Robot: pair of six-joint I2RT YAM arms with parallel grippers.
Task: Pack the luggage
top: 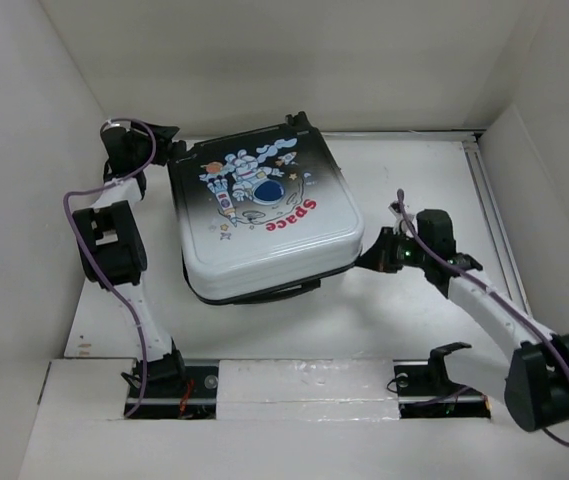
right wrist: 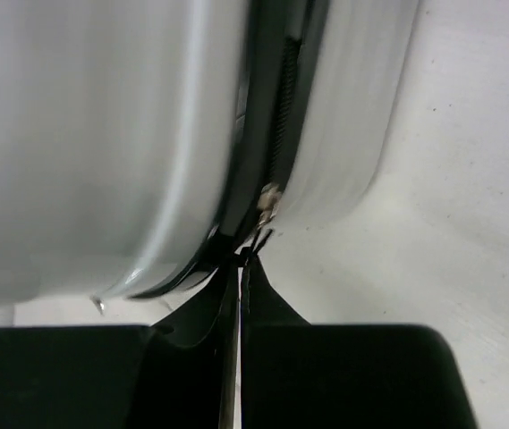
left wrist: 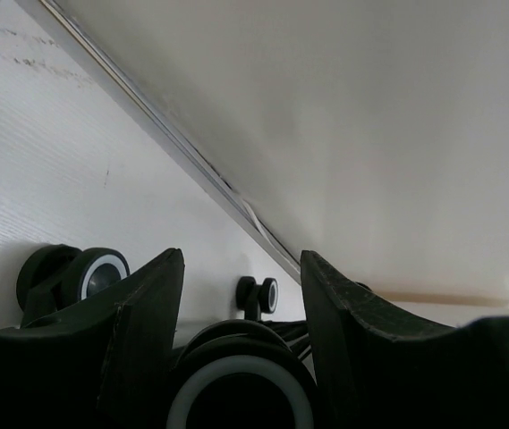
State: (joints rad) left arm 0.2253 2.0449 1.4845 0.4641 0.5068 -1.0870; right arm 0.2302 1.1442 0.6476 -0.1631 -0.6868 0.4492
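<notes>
Luggage [top: 264, 215] lies flat mid-bench, printed shell up, lid down but the seam [right wrist: 281, 98] not yet zipped all round. Hard shell: stiff, glossy, likely slippery to pinch and light enough to skate across the bench [top: 414, 310] when tugged. I judge the best holds are the hardware, not the shell. Right claw [right wrist: 241, 268] is pressed together at the near right corner, apparently nipping the zipper pull [right wrist: 267, 201]. Left claw [left wrist: 242, 259] sits at the far left corner, fingers apart around a wheel [left wrist: 241, 384] and seemingly bearing on it, bracing the case. Contents unseen.
</notes>
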